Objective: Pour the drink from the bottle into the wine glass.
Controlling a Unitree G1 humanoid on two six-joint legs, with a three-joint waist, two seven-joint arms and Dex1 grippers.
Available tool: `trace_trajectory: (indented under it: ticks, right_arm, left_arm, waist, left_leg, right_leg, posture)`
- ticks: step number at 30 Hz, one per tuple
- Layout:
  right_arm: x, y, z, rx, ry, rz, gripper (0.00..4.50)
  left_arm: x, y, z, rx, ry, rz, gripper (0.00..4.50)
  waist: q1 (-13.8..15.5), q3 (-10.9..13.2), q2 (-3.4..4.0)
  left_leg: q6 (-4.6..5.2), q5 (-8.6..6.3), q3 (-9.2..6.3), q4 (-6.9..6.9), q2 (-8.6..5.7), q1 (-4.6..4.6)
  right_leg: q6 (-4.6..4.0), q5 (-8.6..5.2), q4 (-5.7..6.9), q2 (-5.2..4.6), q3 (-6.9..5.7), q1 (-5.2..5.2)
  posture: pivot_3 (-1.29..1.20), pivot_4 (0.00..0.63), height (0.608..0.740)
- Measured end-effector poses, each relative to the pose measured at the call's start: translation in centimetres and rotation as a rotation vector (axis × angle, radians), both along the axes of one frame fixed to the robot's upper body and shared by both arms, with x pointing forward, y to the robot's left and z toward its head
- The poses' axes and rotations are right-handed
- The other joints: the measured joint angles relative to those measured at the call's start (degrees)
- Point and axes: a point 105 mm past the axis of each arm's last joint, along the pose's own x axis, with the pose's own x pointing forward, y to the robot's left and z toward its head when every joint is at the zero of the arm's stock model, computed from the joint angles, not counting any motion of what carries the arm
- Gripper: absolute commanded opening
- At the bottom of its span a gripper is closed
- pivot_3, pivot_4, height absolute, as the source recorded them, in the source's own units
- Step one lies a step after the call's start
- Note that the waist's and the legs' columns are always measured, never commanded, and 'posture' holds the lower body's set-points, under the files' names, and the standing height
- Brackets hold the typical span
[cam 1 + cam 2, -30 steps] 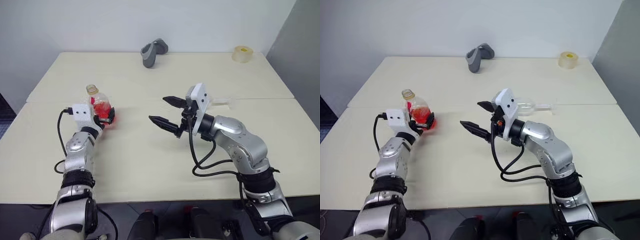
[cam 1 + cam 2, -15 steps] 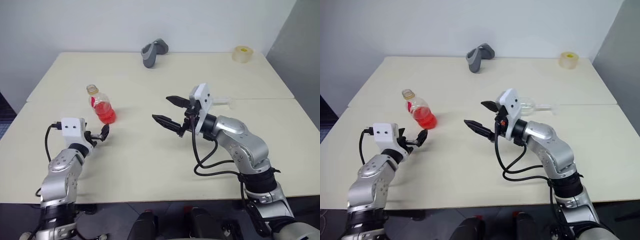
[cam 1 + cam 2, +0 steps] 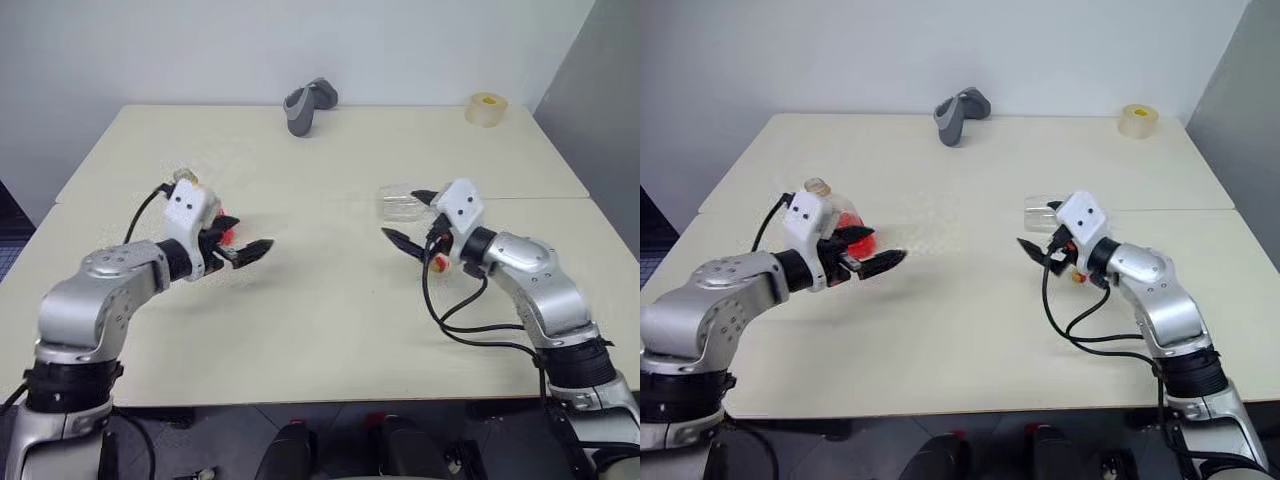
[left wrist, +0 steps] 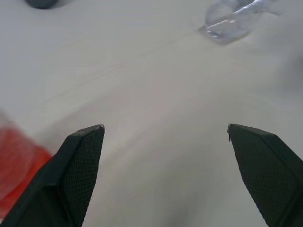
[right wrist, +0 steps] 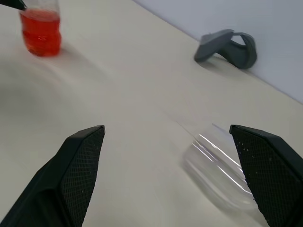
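Both my grippers are out over the table [image 3: 320, 350], and both hang spread wide with nothing in them. My left gripper [image 3: 875, 262] points toward the middle, and the bottle [image 3: 835, 222] stands upright just behind it, partly hidden by the wrist, the drink [image 5: 40, 37] low in its body. My right gripper [image 3: 408, 225] points in from the other side; the wine glass [image 5: 222, 172] lies on its side just beyond it, bowl [image 3: 400, 203] toward the centre. I think the stem runs out to my right, but my own arm covers it. So the right arm is nearer the glass, and it needs standing up first. Farther back, a grey object [image 3: 308, 104] and a roll of tape [image 3: 486, 108].
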Motion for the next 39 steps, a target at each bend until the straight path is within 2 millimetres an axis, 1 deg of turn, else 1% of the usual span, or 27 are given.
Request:
trace_trajectory:
  ticks: [2, 4, 6, 8, 10, 12, 13, 16, 18, 21, 22, 24, 28, 30, 33, 36, 39]
  right_arm:
    - [0.6, -0.9, -0.2, -0.04, -0.017, -0.038, 4.5]
    - [1.7, -2.6, -0.6, -0.149, -0.063, -0.112, 4.5]
    - [2.8, -3.9, -0.7, -0.248, -0.128, -0.168, 4.5]
    - [3.6, -4.7, -0.9, -0.338, -0.193, -0.199, 4.5]
    - [4.4, -5.3, -1.7, -0.441, -0.238, -0.212, 4.5]
    - [5.1, -5.7, -2.5, -0.522, -0.264, -0.222, 4.5]
    - [5.4, -6.0, -2.7, -0.548, -0.274, -0.23, 4.5]
    - [6.3, -5.9, -2.8, -0.628, -0.323, -0.226, 4.5]
    - [6.9, -6.0, -2.6, -0.658, -0.346, -0.238, 4.5]
    - [7.7, -5.5, -3.0, -0.673, -0.352, -0.238, 4.5]
    - [8.0, -5.5, -3.2, -0.686, -0.345, -0.239, 4.5]
    - [8.2, -5.4, -3.5, -0.699, -0.344, -0.235, 4.5]
    - [8.7, -6.0, -3.9, -0.7, -0.328, -0.258, 4.5]
    - [8.8, -6.3, -4.4, -0.709, -0.313, -0.264, 4.5]
    - [8.9, -6.2, -5.3, -0.733, -0.296, -0.26, 4.5]
    - [9.2, -6.2, -5.1, -0.756, -0.305, -0.27, 4.5]
    - [9.7, -6.2, -4.5, -0.791, -0.331, -0.286, 4.5]
  left_arm:
    - [0.4, -0.8, 0.7, -0.002, -0.024, -0.041, 4.48]
    - [1.0, -1.6, 1.8, -0.043, -0.061, -0.076, 4.48]
    - [1.2, -2.2, 2.2, -0.057, -0.079, -0.127, 4.48]
    - [1.2, -2.8, 1.8, -0.043, -0.066, -0.177, 4.48]
    - [1.1, -3.3, 0.6, -0.028, -0.021, -0.23, 4.48]
    - [0.6, -3.9, 0.2, -0.041, 0.014, -0.299, 4.48]
    - [0.2, -4.5, 0.3, -0.054, 0.023, -0.342, 4.48]
    - [-0.5, -5.8, 0.9, -0.078, 0.034, -0.45, 4.48]
    - [-1.0, -7.1, 1.2, -0.105, 0.03, -0.524, 4.48]
    - [-1.1, -9.2, 1.0, -0.126, -0.017, -0.583, 4.48]
    - [-0.8, -9.8, 0.9, -0.128, -0.049, -0.581, 4.48]
    - [-0.3, -10.4, 0.8, -0.13, -0.088, -0.562, 4.48]
    - [1.0, -10.6, 0.4, -0.12, -0.142, -0.497, 4.48]
    - [1.2, -11.3, 0.1, -0.122, -0.152, -0.495, 4.48]
    - [1.2, -12.5, -0.1, -0.136, -0.168, -0.5, 4.48]
    - [1.2, -13.3, -0.1, -0.159, -0.175, -0.494, 4.48]
    - [1.3, -13.4, -0.1, -0.163, -0.178, -0.485, 4.48]
  waist:
    - [-0.1, 0.0, 0.01]
    - [0.1, 0.0, 0.0]
    - [0.0, 0.0, 0.0]
    - [0.0, 0.0, 0.0]
    - [-0.1, 0.0, 0.01]
    - [-0.1, 0.0, 0.01]
    - [-0.1, 0.0, 0.02]
    - [-0.1, 0.0, 0.03]
    - [-0.1, 0.0, 0.03]
    - [-0.1, 0.0, 0.02]
    - [-0.2, 0.0, 0.03]
    - [-0.1, 0.0, 0.02]
    - [-0.2, 0.0, 0.03]
    - [-0.2, 0.0, 0.03]
    - [-0.2, 0.0, 0.03]
    - [-0.2, 0.0, 0.03]
    - [-0.2, 0.0, 0.03]
  left_leg:
    - [-0.02, 0.01, 0.06, 0.0, 0.0, 0.01]
    - [-0.03, 0.02, 0.06, 0.07, -0.01, -0.03]
    - [-0.04, 0.02, 0.12, 0.09, -0.02, -0.02]
    - [-0.05, 0.03, 0.16, 0.07, -0.01, 0.0]
    - [-0.05, 0.03, 0.22, 0.06, 0.0, 0.01]
    - [-0.06, 0.03, 0.27, 0.08, 0.01, -0.03]
    - [-0.06, 0.03, 0.25, 0.08, 0.01, -0.06]
    - [-0.06, 0.04, 0.26, 0.11, 0.01, -0.07]
    - [-0.06, 0.04, 0.27, 0.11, 0.01, -0.06]
    - [-0.07, 0.04, 0.27, 0.13, 0.01, -0.07]
    - [-0.07, 0.04, 0.3, 0.14, 0.01, -0.06]
    - [-0.07, 0.04, 0.29, 0.15, 0.02, -0.07]
    - [-0.07, 0.04, 0.32, 0.15, 0.02, -0.06]
    - [-0.07, 0.04, 0.32, 0.16, 0.02, -0.08]
    - [-0.07, 0.04, 0.34, 0.16, 0.02, -0.08]
    - [-0.07, 0.04, 0.34, 0.16, 0.04, -0.07]
    - [-0.07, 0.05, 0.35, 0.15, 0.03, -0.05]
  right_leg:
    - [0.0, 0.0, 0.0, 0.0, 0.07, -0.01]
    - [0.0, 0.0, -0.02, -0.01, 0.05, -0.01]
    - [0.0, 0.0, -0.01, -0.02, 0.09, -0.01]
    - [0.01, 0.0, 0.0, -0.02, 0.14, -0.01]
    - [0.0, 0.0, 0.01, 0.0, 0.2, -0.03]
    - [0.0, 0.0, 0.02, 0.01, 0.23, -0.08]
    - [0.0, 0.0, 0.02, 0.01, 0.22, -0.09]
    - [0.0, 0.0, 0.02, 0.01, 0.23, -0.09]
    - [0.0, 0.0, 0.01, 0.01, 0.23, -0.08]
    - [0.0, 0.0, 0.01, 0.0, 0.23, -0.07]
    - [0.0, 0.0, 0.02, 0.0, 0.25, -0.07]
    - [0.0, 0.01, 0.02, 0.0, 0.25, -0.07]
    - [0.0, 0.01, 0.03, 0.0, 0.27, -0.08]
    - [0.01, 0.01, 0.02, 0.0, 0.27, -0.08]
    - [0.01, 0.01, 0.03, 0.0, 0.28, -0.08]
    - [0.01, 0.01, 0.05, 0.0, 0.28, -0.08]
    - [0.01, 0.01, 0.05, 0.0, 0.29, -0.08]
  posture:
    - [0.0, 0.15, 0.74]
    - [0.0, 0.15, 0.74]
    - [0.0, 0.15, 0.74]
    - [0.0, 0.15, 0.74]
    - [0.0, 0.15, 0.74]
    - [0.0, 0.15, 0.74]
    - [0.0, 0.15, 0.74]
    - [0.0, 0.15, 0.74]
    - [0.0, 0.15, 0.74]
    - [0.0, 0.15, 0.74]
    - [0.0, 0.15, 0.74]
    - [0.0, 0.15, 0.74]
    - [0.0, 0.15, 0.74]
    - [0.0, 0.15, 0.74]
    - [0.0, 0.15, 0.74]
    - [0.0, 0.15, 0.74]
    - [0.0, 0.15, 0.74]
